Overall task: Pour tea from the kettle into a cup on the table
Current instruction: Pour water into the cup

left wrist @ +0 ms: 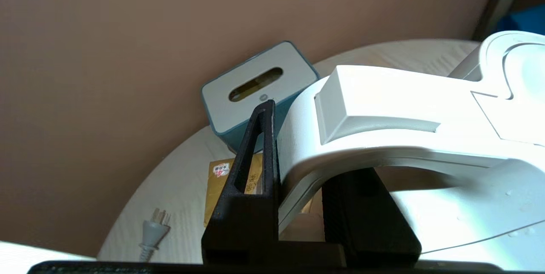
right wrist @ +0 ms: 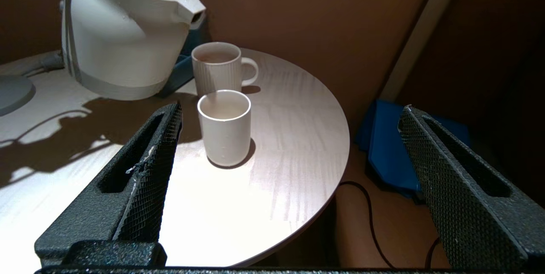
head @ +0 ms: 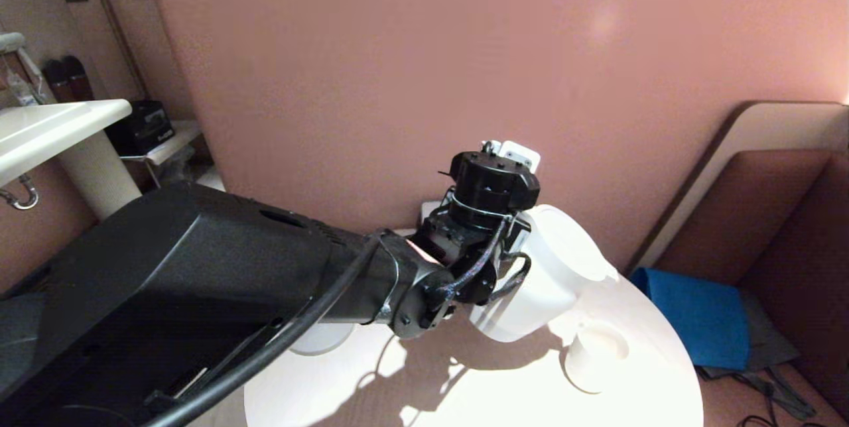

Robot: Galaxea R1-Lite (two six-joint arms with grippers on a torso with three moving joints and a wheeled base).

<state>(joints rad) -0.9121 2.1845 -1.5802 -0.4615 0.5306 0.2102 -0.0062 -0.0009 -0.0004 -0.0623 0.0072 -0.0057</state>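
pouring step: left gripper (left wrist: 298, 189) clamped on the kettle (left wrist: 425, 108) handle, held over the table (right wrist: 264, 197); tip slowly, spout above the plain cup (right wrist: 224, 127), not the ribbed mug (right wrist: 217, 69) behind. right gripper (right wrist: 289, 180) idle, jaws wide, empty. only the right wrist view shows the mug; the tissue box (left wrist: 255, 91) appears from the left wrist.

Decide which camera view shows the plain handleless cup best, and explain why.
The right wrist view: the cup stands whole and unobstructed there, in front of the ribbed mug. The head view shows it washed out by glare; the left wrist view misses it.
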